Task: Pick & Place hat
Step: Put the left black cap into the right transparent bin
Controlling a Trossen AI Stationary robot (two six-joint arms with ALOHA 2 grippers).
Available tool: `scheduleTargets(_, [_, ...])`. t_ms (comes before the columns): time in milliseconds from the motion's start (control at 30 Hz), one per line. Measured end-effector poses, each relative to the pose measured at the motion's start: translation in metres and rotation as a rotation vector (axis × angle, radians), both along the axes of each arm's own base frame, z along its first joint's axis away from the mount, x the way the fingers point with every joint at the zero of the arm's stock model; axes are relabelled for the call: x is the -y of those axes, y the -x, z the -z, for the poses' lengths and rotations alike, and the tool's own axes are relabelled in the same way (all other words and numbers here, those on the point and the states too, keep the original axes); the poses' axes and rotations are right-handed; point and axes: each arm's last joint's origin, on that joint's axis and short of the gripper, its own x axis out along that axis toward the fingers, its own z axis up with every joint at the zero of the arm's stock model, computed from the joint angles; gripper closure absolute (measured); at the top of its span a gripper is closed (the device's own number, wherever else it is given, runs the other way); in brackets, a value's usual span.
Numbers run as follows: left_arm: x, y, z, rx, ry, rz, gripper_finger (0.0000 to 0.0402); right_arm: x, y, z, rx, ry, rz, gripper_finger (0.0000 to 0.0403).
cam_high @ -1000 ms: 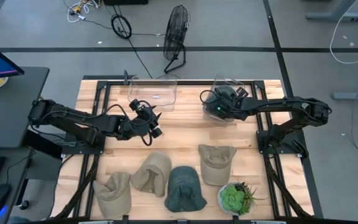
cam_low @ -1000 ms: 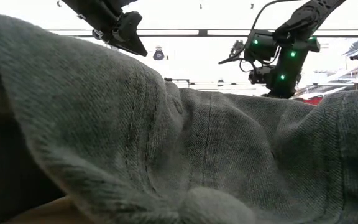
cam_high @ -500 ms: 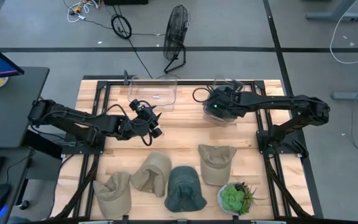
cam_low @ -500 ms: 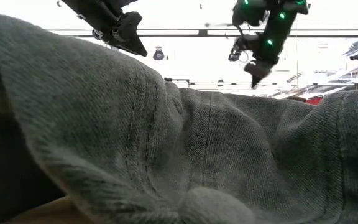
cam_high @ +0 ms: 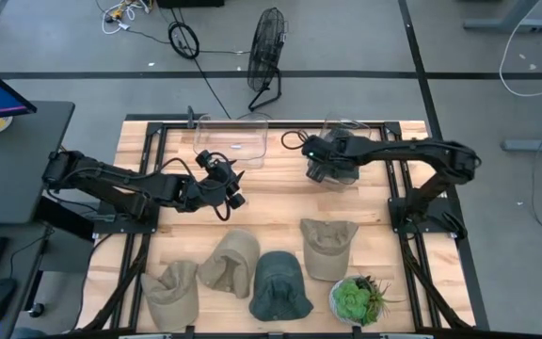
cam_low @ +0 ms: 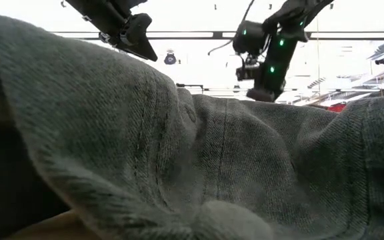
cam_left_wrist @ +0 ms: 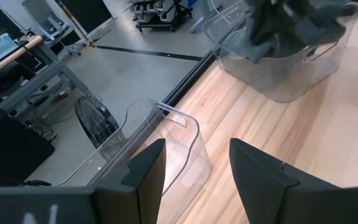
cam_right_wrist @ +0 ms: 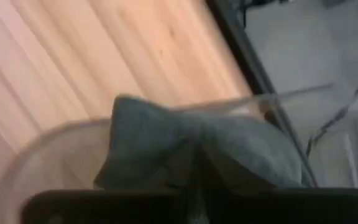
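The dark hat (cam_right_wrist: pixel 191 155) sits inside my clear bin (cam_high: pixel 339 169) at the table's far right side, bunched under my right gripper (cam_high: pixel 323 162); my own wrist body hides where my fingers meet the cloth, so I cannot tell if they pinch it. My left gripper (cam_high: pixel 231 185) hangs spread above bare wood near the second clear bin (cam_high: pixel 233 141). Four more hats lie along the near edge; the dark green hat (cam_high: pixel 280 285) fills the low view.
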Motion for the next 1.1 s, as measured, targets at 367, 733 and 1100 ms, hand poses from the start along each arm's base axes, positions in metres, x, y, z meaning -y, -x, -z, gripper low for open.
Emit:
scheduleTargets(367, [0.0, 0.0, 0.001, -0.009, -0.001, 0.0, 0.022, 0.018, -0.001, 0.036, -0.038, -0.246, 0.045, 0.0399])
scheduleTargets(733, [0.0, 0.001, 0.001, -0.015, -0.001, 0.0, 0.022, 0.01, 0.006, -0.033, -0.073, -0.237, 0.036, 0.0393])
scheduleTargets(1100, [0.0, 0.002, 0.003, -0.023, 0.011, -0.008, 0.022, -0.02, 0.061, -0.082, -0.21, -0.246, 0.337, 0.0401])
